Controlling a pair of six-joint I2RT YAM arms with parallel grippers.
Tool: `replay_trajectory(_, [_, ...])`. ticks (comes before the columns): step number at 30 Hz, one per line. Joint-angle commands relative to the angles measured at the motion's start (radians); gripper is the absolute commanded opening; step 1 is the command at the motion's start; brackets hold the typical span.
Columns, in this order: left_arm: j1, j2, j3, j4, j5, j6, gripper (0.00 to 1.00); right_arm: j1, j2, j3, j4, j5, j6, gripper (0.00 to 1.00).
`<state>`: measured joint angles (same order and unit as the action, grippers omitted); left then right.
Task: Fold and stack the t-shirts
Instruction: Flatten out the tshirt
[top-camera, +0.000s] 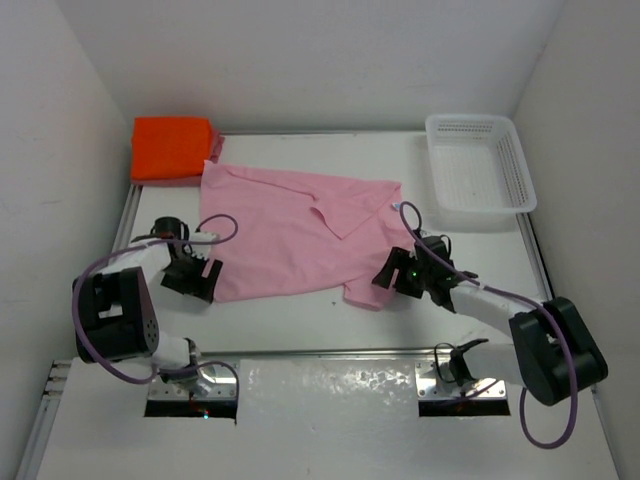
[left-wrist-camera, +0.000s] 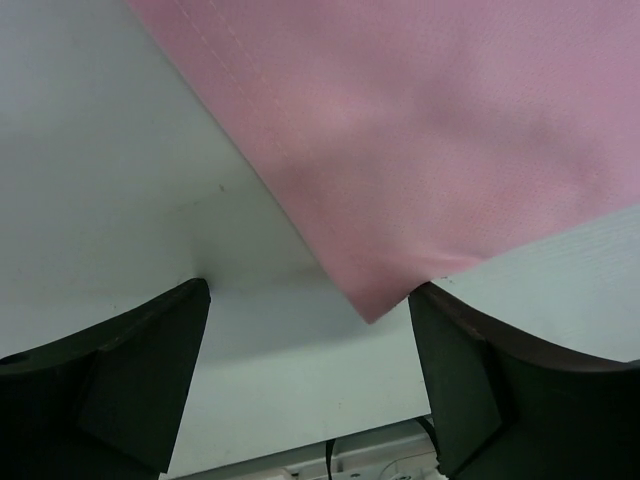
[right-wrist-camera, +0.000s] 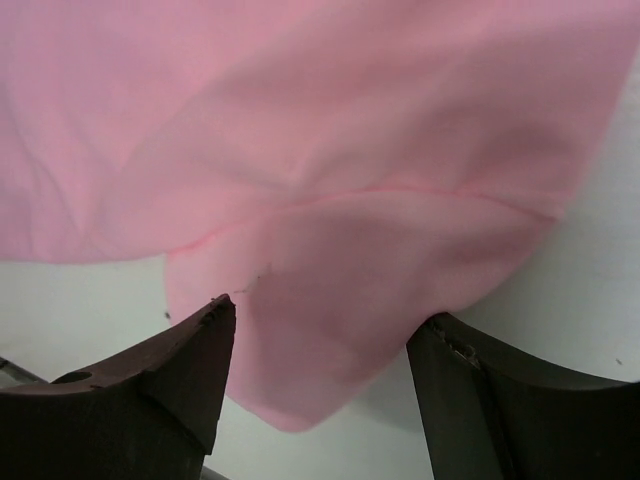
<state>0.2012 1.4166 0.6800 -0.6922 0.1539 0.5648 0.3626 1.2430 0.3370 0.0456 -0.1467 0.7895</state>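
Lying spread on the white tabletop, a soft light pink cloth t-shirt is noted overhead. Left wrist: left pincer found wide open, empty, astride the hem corner. Right wrist: right pincer closing, over the sleeve. Limp, light cloth; pinching at these edges is advised.

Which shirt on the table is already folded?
The orange t-shirt: it sits as a compact folded block in the far-left corner. The pink t-shirt lies spread open in the middle, collar and sleeves showing.
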Motion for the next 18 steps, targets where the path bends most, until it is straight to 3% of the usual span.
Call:
replay_trajectory(1, [0.038, 0.005, 0.076, 0.007, 0.122, 0.029, 0.79, 0.003, 0.075, -0.053, 0.039, 0.004, 0.031, 0.68])
replay_trajectory(2, [0.040, -0.007, 0.082, 0.016, 0.125, 0.026, 0.79, 0.006, 0.081, -0.050, 0.042, 0.009, 0.031, 0.67])
replay_trajectory(5, [0.038, 0.028, 0.101, -0.001, 0.157, 0.040, 0.78, 0.006, 0.117, -0.033, 0.051, 0.021, 0.028, 0.50])
replay_trajectory(8, [0.006, 0.099, 0.104, -0.029, 0.174, 0.082, 0.74, 0.004, 0.141, -0.021, 0.060, -0.001, 0.034, 0.16])
replay_trajectory(9, [-0.005, 0.110, 0.092, -0.020, 0.171, 0.099, 0.73, 0.004, 0.135, -0.018, 0.057, -0.005, 0.037, 0.11])
replay_trajectory(11, [-0.019, 0.136, 0.092, -0.017, 0.171, 0.107, 0.62, 0.004, 0.119, 0.002, 0.018, -0.011, 0.028, 0.00])
replay_trajectory(12, [-0.019, 0.146, 0.093, -0.013, 0.173, 0.110, 0.37, 0.003, 0.098, 0.013, -0.021, -0.011, 0.011, 0.00])
replay_trajectory(13, [-0.019, 0.150, 0.096, -0.013, 0.176, 0.110, 0.36, 0.002, 0.086, 0.023, -0.021, -0.013, 0.002, 0.00])
replay_trajectory(14, [-0.019, 0.153, 0.105, -0.015, 0.182, 0.115, 0.07, 0.002, 0.072, 0.048, -0.053, -0.013, -0.006, 0.00])
replay_trajectory(15, [-0.019, 0.153, 0.111, -0.015, 0.193, 0.115, 0.00, 0.002, 0.058, 0.062, -0.082, -0.014, -0.022, 0.00])
replay_trajectory(18, [0.009, 0.122, 0.168, -0.017, 0.260, 0.101, 0.00, -0.022, 0.001, 0.128, -0.159, -0.039, -0.050, 0.00])
